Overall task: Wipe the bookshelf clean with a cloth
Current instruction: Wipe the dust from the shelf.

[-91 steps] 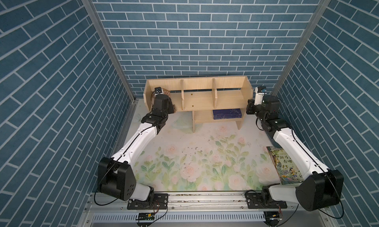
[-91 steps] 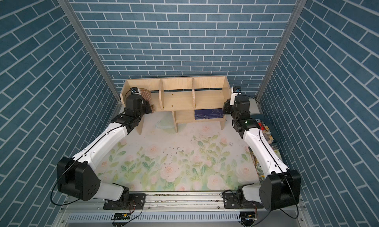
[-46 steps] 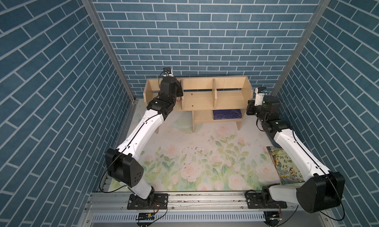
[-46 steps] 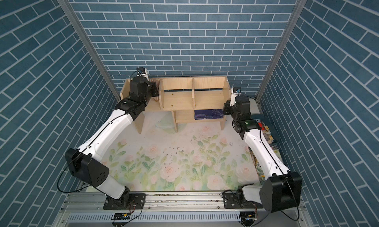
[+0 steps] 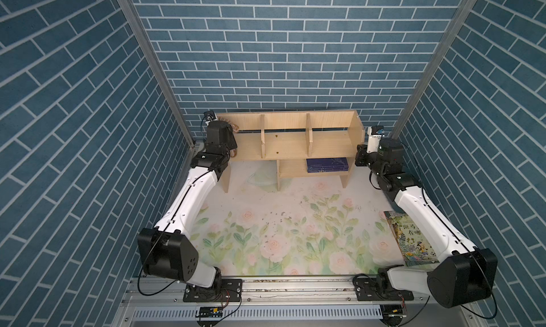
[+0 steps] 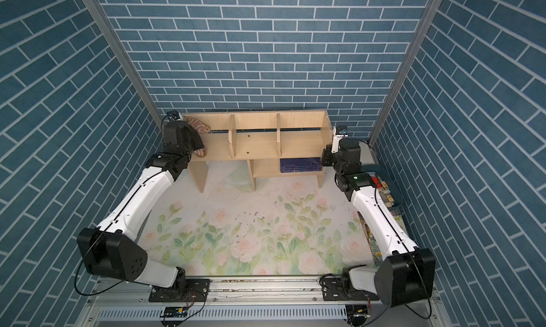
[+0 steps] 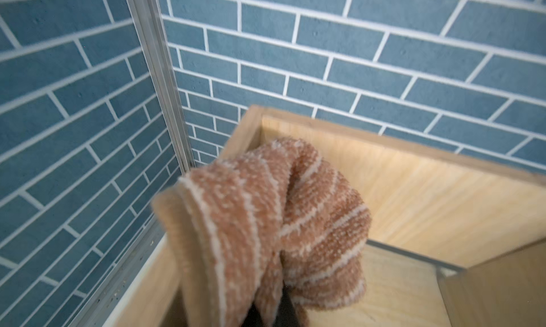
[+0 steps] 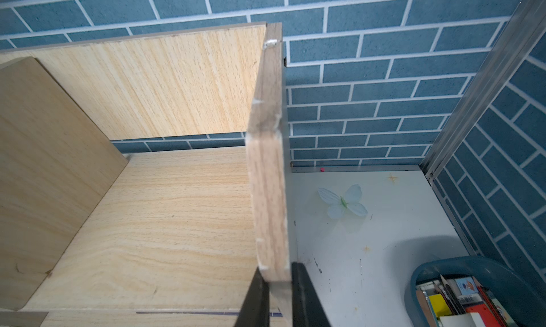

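Brick walls (image 5: 266, 59) crowd bookshelf (image 5: 331, 139); left hand (image 7: 273, 310) clenches cloth (image 7: 266, 216), right hand (image 8: 279, 299) clamps its edge.

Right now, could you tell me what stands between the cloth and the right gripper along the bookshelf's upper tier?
In both top views, two upright dividers stand between the cloth and the right gripper, which clamps the end panel of the bookshelf.

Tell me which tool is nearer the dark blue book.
Right: the right tool clamps the bookshelf beside the blue book; the left tool holds the cloth at the opposite end.
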{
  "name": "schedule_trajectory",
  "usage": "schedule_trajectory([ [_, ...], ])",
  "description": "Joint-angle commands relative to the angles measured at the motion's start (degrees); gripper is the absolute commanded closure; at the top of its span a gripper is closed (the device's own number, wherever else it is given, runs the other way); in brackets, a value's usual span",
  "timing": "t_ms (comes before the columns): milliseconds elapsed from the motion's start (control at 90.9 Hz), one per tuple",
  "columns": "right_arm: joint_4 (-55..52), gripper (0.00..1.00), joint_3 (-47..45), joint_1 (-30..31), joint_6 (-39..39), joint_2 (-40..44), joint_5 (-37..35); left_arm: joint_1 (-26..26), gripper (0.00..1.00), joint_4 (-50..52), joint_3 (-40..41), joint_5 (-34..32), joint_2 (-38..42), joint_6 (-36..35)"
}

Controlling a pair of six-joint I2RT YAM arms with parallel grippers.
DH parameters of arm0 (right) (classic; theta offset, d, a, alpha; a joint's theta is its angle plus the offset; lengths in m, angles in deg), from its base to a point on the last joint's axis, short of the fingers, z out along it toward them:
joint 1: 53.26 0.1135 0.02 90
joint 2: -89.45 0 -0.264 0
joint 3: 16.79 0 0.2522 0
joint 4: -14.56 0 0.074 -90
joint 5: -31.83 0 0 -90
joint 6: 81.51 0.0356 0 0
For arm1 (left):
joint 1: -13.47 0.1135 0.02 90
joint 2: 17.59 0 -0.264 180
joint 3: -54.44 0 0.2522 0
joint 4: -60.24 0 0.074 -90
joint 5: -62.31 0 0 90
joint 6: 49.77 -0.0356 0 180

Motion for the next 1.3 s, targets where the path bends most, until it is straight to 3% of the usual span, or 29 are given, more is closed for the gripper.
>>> schedule_trajectory([
  [0, -2.4, 1.00, -1.3, 1.6, 4.2, 0.5, 7.0, -2.1, 1.00, -1.4, 3.0, 1.7, 2.8, 0.7],
  [209, -2.5, 1.00, -1.7, 1.6, 4.3, 1.3, 6.7, -5.9, 1.00, -5.5, 10.1, 4.7, 3.6, 1.3],
  [330, -2.6, 1.00, -2.0, 1.6, 4.4, 1.7, 6.9, -6.3, 1.00, -7.5, 9.0, 8.9, 2.0, 2.3],
  [418, -2.9, 1.00, -2.2, 1.6, 4.4, 1.9, 6.9, -6.3, 1.00, -6.4, 3.8, 9.3, 0.1, 1.8],
  [539, -3.2, 1.00, -2.1, 1.6, 4.4, 2.2, 7.0, -5.8, 1.00, -1.7, -6.6, 1.0, -3.0, -0.2],
  [616, -3.1, 1.00, -1.9, 1.6, 4.4, 2.3, 7.0, -4.3, 1.00, 0.3, -12.9, -0.8, -4.8, -0.5],
  [737, -2.8, 1.00, -2.0, 1.6, 4.3, 2.3, 7.0, -2.7, 1.00, 1.6, -21.3, 0.5, -7.5, -1.5],
  [902, -2.1, 1.00, -2.7, 1.6, 4.4, 2.0, 7.0, -2.9, 1.00, 0.8, -26.3, 7.7, -10.3, -1.1],
  [1133, -2.3, 1.00, -3.4, 1.6, 4.2, 2.6, 6.9, -7.0, 1.00, -1.5, -24.3, 18.0, -13.4, -2.8],
  [1287, -2.8, 1.00, -3.5, 1.6, 4.0, 3.0, 7.0, -8.2, 1.00, -2.1, -18.9, 17.8, -11.4, -1.6],
])
